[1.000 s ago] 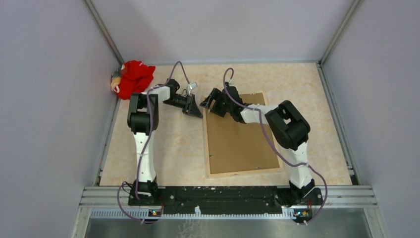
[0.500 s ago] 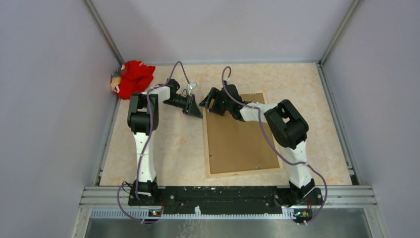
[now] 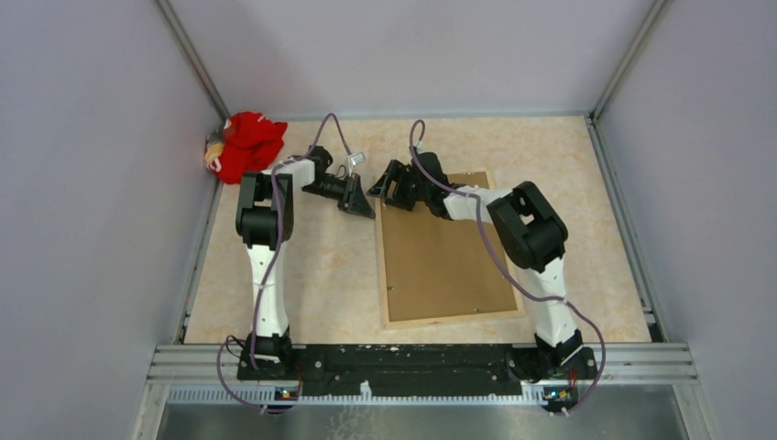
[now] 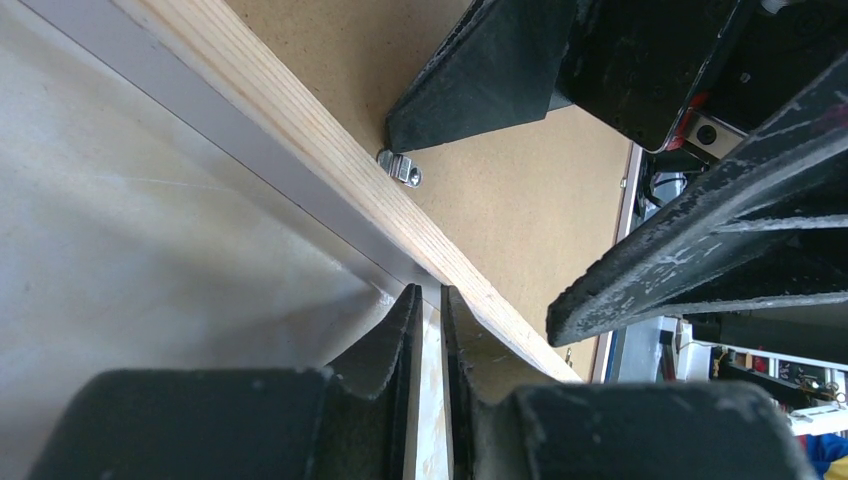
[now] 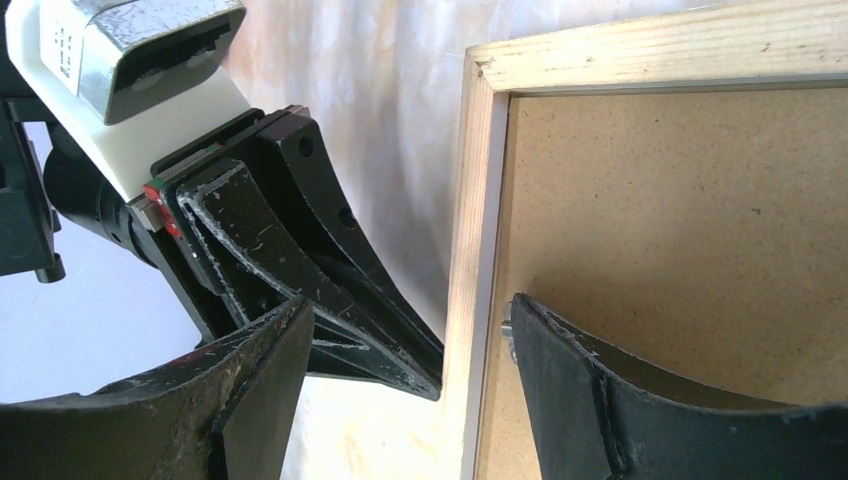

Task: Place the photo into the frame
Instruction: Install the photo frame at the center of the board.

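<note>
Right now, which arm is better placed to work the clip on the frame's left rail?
Probably the right. Its gripper stands open astride the frame's left rail, one finger at the clip. The left gripper, nearly shut, sits outside the rail.

Even diffuse light, soft shadows; wrist views blurred up close.

Tabletop (image 3: 321,275): pale beige, mottled stone pattern, enclosed by plain grey walls on three sides. Landmark: brown backing board (image 3: 444,252), lying flat right of the tabletop's centre. Small metal clip (image 4: 400,167) at the board's left edge. Red cloth bundle (image 3: 243,145) well to the board's far left, crumpled in the tabletop's corner against the wall.
</note>
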Controlling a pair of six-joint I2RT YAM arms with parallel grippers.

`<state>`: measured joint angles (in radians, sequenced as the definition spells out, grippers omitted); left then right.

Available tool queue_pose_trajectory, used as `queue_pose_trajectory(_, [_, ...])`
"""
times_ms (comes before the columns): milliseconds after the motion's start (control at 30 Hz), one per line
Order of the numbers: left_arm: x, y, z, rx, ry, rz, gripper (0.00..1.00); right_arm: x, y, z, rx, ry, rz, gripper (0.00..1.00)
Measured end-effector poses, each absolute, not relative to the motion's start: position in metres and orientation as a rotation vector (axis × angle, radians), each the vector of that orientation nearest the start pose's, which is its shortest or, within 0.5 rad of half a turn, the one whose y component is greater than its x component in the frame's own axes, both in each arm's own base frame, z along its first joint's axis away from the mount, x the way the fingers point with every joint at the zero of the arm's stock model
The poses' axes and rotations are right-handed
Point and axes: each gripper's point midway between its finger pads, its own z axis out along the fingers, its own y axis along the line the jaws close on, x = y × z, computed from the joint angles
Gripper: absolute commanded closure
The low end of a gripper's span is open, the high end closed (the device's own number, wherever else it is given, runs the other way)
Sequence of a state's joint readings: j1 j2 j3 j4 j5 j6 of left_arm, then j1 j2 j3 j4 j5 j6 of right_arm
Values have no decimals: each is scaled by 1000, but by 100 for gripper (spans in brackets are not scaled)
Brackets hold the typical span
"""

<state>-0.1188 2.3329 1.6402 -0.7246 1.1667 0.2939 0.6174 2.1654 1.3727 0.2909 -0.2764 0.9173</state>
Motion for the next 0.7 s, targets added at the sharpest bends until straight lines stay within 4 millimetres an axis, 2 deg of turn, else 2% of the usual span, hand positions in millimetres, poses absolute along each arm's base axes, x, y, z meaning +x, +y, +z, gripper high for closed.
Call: queue_pose_trajectory(700, [391,-205,36,624,2366,-1592,84,421,402,65,126,2300,1225,29])
